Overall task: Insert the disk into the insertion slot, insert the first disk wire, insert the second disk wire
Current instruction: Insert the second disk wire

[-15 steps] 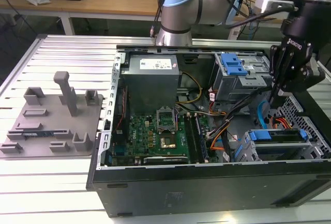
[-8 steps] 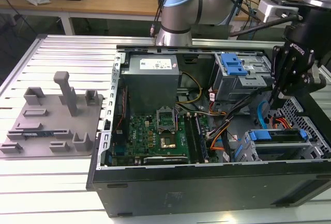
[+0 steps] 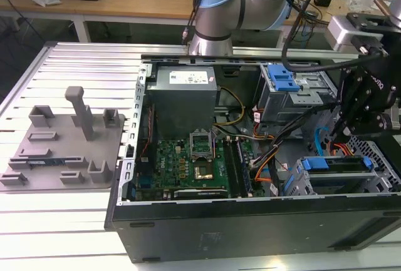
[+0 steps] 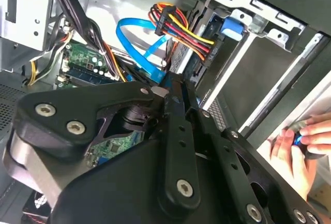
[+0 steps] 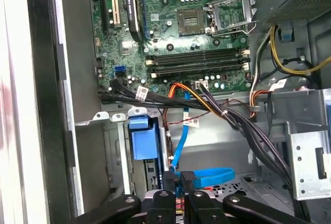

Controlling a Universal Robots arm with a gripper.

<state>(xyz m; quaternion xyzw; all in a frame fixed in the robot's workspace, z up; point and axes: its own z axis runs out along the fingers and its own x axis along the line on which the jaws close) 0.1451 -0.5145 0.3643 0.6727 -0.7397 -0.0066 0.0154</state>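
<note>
While my gripper (image 5: 181, 195) hangs just beside the disk (image 3: 338, 164) seated in the insertion slot (image 3: 301, 180), I see its fingers (image 5: 187, 180) nearly together, pinching a blue wire (image 5: 207, 176).

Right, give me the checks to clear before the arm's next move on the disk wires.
1. Silver disk in bright blue plastic carrier sits in the low grey perforated metal cage: ok.
2. Black gripper is at the cage, beside the flat blue cable: ok.
3. Blue cable plugged into the disk: cannot tell.
4. Red-yellow-black wire bundle plugged in: cannot tell.
5. Nobody near the black computer case: not ok, a person's hand is close by it.
</note>
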